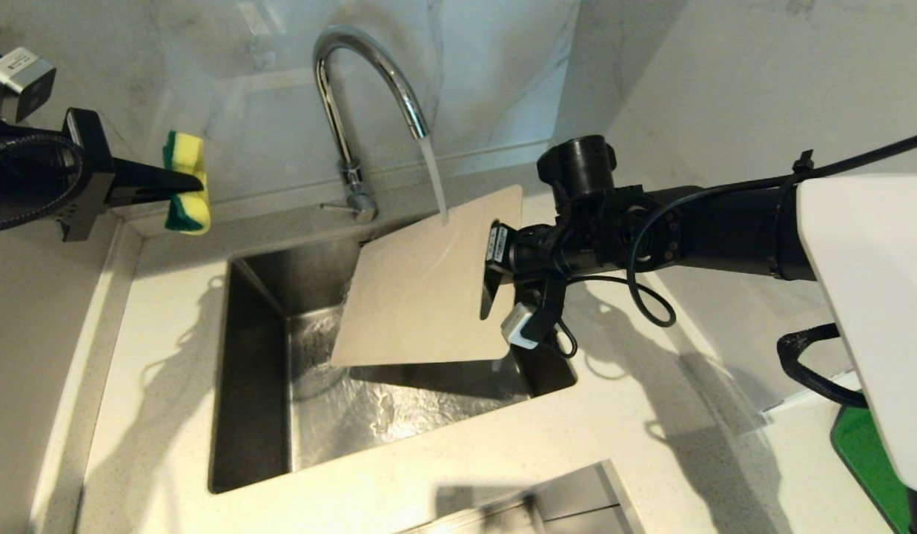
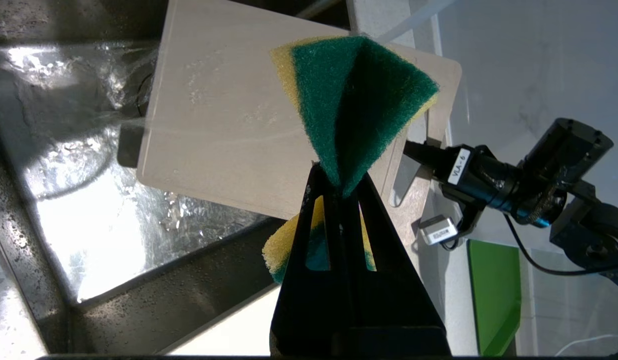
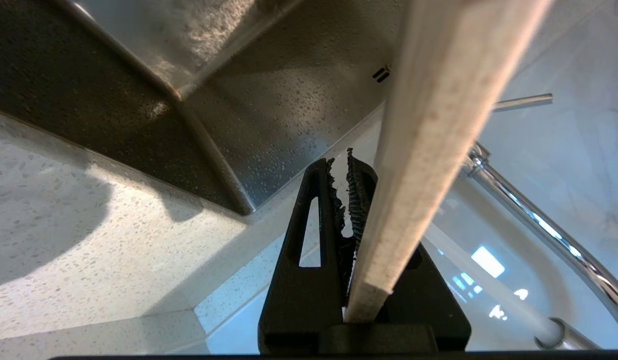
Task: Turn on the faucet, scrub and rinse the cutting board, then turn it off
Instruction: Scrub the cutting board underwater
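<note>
Sink [image 1: 254, 386]: stainless steel basin, rectangular, recessed into the desk; walls and floor wet with droplets.
Desk [image 1: 161, 311]: pale speckled stone surface surrounding the sink on all sides.
Sponge [image 1: 185, 182]: yellow body with green scouring face, folded, raised above the desk's left rear corner.
Green board [image 1: 866, 463]: bright green, flat, at the right edge of the desk.
Wall [image 1: 502, 67]: white marbled panels behind the sink.
</note>
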You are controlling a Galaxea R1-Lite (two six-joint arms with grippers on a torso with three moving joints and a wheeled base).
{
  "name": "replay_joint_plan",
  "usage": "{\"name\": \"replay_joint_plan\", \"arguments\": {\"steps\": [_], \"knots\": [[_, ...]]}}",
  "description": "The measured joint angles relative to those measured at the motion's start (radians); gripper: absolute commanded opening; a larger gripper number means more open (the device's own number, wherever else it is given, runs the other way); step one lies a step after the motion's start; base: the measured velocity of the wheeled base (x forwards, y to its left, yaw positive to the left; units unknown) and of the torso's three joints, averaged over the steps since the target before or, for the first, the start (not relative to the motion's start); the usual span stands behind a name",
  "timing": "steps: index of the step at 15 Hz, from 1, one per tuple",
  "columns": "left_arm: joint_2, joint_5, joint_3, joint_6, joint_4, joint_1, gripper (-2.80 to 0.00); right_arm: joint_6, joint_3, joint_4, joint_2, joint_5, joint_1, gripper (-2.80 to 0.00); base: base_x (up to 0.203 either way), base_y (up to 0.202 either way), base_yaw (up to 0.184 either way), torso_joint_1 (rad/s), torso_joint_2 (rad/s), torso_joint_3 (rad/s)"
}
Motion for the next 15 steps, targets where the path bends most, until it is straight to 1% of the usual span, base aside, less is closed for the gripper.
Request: {"name": "replay_joint_plan", "arguments": {"steps": [3, 7, 11, 15], "knots": [[0.001, 0.0, 0.0, 0.0, 0.0, 0.0, -2.8, -0.003, -0.054, 0.025, 0.028, 0.002, -0.002, -2.8, 0.0, 0.0, 0.0, 0.0, 0.0, 0.0], [0.001, 0.0, 0.0, 0.0, 0.0, 0.0, -2.8, -0.003, -0.064, 0.025, 0.041, -0.001, -0.003, -2.8, 0.0, 0.0, 0.0, 0.0, 0.0, 0.0], [0.003, 0.0, 0.0, 0.0, 0.0, -0.001, -2.8, -0.002, -0.045, 0.02, 0.033, 0.01, 0.004, -2.8, 0.0, 0.0, 0.0, 0.0, 0.0, 0.0], [0.001, 0.001, 0.011, -0.001, 0.0, -0.022, -2.8, 0.003, 0.004, 0.016, -0.009, 0.01, 0.045, -2.8, 0.0, 0.0, 0.0, 0.0, 0.0, 0.0]]}}
